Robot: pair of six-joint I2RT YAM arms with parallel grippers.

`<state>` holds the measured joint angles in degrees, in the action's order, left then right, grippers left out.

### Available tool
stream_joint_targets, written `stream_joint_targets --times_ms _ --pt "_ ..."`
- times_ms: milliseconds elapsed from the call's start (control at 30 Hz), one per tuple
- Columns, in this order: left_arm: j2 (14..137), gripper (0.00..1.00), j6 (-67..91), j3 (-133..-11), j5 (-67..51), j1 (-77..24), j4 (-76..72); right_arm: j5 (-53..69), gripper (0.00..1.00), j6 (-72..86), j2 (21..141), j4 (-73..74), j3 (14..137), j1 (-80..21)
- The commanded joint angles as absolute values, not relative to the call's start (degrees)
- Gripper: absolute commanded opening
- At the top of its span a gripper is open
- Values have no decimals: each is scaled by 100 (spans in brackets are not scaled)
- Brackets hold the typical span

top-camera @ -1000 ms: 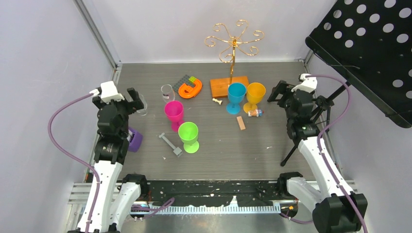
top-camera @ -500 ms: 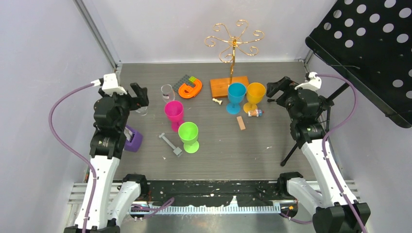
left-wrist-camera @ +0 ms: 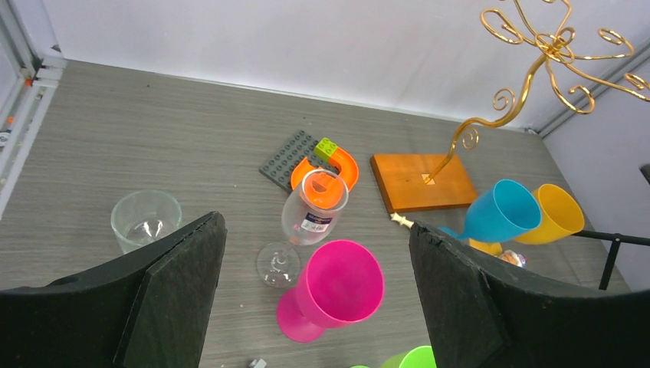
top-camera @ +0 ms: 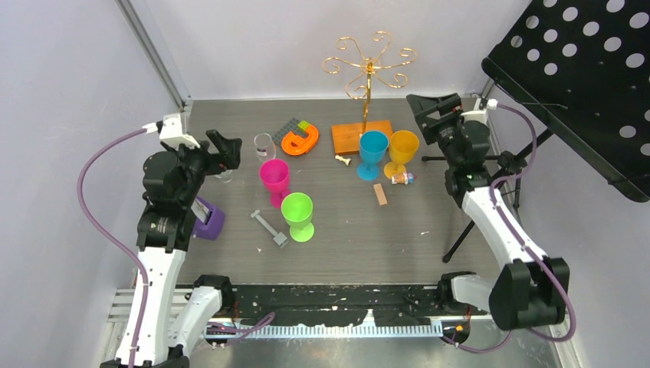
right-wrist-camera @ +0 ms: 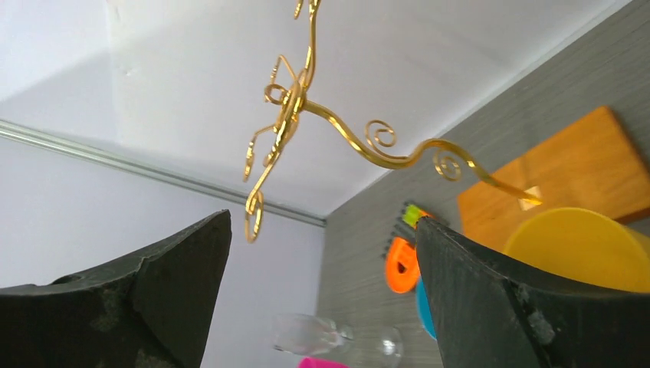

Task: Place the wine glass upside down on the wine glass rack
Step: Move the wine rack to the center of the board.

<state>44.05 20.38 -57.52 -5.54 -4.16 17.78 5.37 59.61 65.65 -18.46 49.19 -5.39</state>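
The clear wine glass [left-wrist-camera: 313,211] stood upright on the grey surface [top-camera: 368,230], at the centre of my left wrist view. Its mouth faced up, with an orange curved piece [left-wrist-camera: 349,165] behind it, and its round foot was just beside a magenta goblet [left-wrist-camera: 341,287]. The wine glass rack [top-camera: 369,69], thin gold wire with curled arms above a flat orange-brown wooden base, stood at upper centre of the overhead frame. My left claw [top-camera: 224,153] gaped wide and held nothing, left of the glass. My right claw [top-camera: 433,103], just as wide and empty, hung right of the rack.
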Motion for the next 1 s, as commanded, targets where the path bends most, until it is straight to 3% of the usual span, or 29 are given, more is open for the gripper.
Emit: stream_joint_targets --times_ms 0,433,633,833,967 --pt "4270 88 2106 -5800 -764 -440 1793 890 95 7165 7110 -3173 5430 -533" --pt "4259 88 2120 -5807 -879 -439 1856 695 91 8204 8226 -3933 5937 -638" --pt "4237 88 2081 -5831 -866 -439 1938 759 82 8391 8755 -3612 6579 -808" --pt "4247 88 1999 -5815 -724 -439 2112 741 65 8324 9117 -3417 6999 -960" --pt "4245 88 1945 -5808 -709 -439 2177 623 61 8321 9206 -3353 7052 -983"
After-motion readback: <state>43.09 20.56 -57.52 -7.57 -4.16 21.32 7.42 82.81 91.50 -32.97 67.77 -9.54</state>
